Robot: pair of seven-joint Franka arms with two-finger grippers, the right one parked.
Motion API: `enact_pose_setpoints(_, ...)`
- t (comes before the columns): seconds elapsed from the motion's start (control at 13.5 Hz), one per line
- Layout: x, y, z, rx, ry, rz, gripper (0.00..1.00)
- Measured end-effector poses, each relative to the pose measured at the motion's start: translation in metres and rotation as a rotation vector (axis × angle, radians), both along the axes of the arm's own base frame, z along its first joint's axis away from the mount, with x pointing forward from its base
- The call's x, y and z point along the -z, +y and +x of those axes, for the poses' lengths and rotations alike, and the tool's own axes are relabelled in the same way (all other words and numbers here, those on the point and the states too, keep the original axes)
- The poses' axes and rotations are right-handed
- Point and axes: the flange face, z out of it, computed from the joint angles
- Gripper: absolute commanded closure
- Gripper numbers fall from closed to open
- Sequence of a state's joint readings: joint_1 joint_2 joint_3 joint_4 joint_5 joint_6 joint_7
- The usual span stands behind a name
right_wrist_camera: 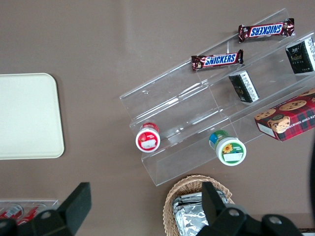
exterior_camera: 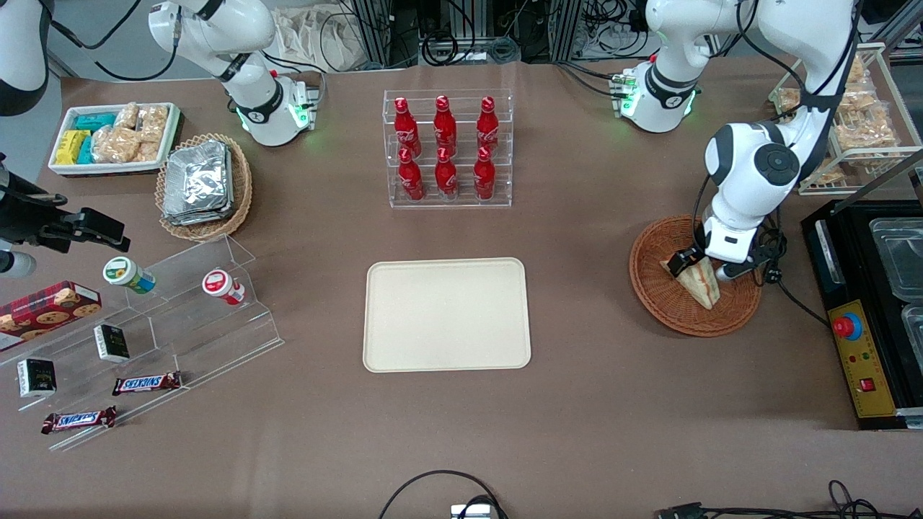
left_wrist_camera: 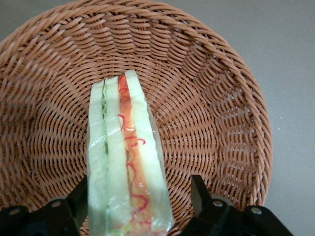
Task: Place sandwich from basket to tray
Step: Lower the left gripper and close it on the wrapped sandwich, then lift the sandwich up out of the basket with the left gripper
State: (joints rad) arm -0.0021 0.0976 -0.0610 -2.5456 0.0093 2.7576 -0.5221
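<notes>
The sandwich [exterior_camera: 701, 283] [left_wrist_camera: 125, 157], a wrapped white-bread wedge with red and green filling stripes, stands on edge in the round reddish-brown wicker basket [exterior_camera: 652, 292] [left_wrist_camera: 211, 98] toward the working arm's end of the table. My left gripper [exterior_camera: 704, 269] [left_wrist_camera: 140, 196] is down in the basket, open, with its black fingers on either side of the sandwich. One finger [left_wrist_camera: 81, 196] sits against the wrap; the other finger [left_wrist_camera: 199, 189] stands apart from it, with wicker showing between. The cream tray [exterior_camera: 447, 315] [right_wrist_camera: 27, 115] lies flat at the table's middle, with nothing on it.
A clear rack of red bottles [exterior_camera: 447, 148] stands farther from the front camera than the tray. A black control box with a red button [exterior_camera: 862, 353] lies beside the basket at the table's end. An acrylic snack stand [exterior_camera: 144, 339], a tan foil-pack basket [exterior_camera: 204, 186] and a white bin [exterior_camera: 112, 137] are toward the parked arm's end.
</notes>
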Motion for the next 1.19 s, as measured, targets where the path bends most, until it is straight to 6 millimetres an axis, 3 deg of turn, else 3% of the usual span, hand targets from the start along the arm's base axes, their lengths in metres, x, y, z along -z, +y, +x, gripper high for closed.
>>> enact_pose_setpoints(0.15, 0.001, 0.001, 0.000, -0.002, 0.000, 0.000, 0.56)
enact_pose_setpoints(0.74, -0.007, 0.001, 0.002, 0.089, -0.017, 0.029, 0.59)
enact_pose_setpoints(1.19, -0.057, 0.003, -0.001, 0.210, -0.016, 0.059, 0.56)
